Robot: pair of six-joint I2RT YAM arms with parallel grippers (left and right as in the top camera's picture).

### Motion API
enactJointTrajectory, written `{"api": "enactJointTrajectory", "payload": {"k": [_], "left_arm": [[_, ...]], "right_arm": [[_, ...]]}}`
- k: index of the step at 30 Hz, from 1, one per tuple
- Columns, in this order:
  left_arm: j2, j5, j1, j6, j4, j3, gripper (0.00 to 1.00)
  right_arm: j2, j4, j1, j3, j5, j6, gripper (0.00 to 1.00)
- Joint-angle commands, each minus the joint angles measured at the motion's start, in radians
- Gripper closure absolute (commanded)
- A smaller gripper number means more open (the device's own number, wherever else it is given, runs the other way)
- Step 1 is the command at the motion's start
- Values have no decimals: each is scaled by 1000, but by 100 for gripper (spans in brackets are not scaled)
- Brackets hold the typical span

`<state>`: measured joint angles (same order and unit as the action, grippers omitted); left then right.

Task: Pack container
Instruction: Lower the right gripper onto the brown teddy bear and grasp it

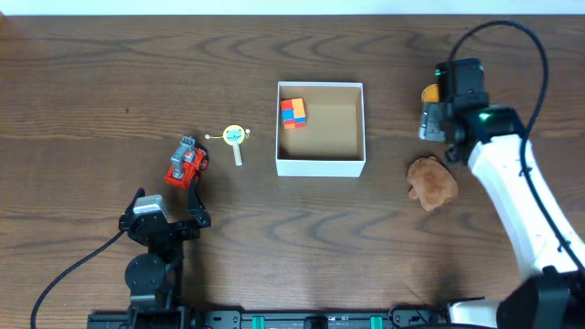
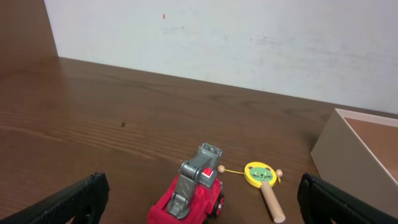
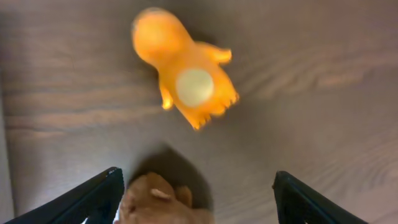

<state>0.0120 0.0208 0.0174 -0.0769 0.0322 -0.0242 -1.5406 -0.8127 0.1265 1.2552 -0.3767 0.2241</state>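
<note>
The container (image 1: 320, 165) is a square white-walled box with a tan inside at the table's middle; a red, blue and orange block toy (image 1: 292, 112) lies in its far left corner. A red toy truck (image 1: 186, 164) and a yellow cat-face rattle (image 1: 236, 139) lie left of it. My left gripper (image 1: 167, 203) is open and empty just in front of the truck (image 2: 189, 196), with the rattle (image 2: 261, 175) and the container's wall (image 2: 339, 149) beyond. My right gripper (image 1: 431, 123) is open above the table between an orange figure (image 3: 186, 74) and a brown plush (image 3: 158, 202), holding nothing.
The orange figure (image 1: 430, 93) lies right of the container, partly hidden under the right arm. The brown plush (image 1: 431, 181) lies nearer the front, right of the container's front corner. Cables run along both arms. A white wall stands behind the table.
</note>
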Motion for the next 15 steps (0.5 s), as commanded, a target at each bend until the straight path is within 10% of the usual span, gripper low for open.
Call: {"api": "enactJointTrajectory", "payload": {"k": [1, 15], "left_arm": [[-2, 6, -4, 13, 39, 20, 2], [-2, 6, -4, 13, 39, 20, 2]], "right_arm": [[-45, -23, -36, 4, 151, 41, 21], [-156, -264, -18, 4, 201, 41, 5]]}}
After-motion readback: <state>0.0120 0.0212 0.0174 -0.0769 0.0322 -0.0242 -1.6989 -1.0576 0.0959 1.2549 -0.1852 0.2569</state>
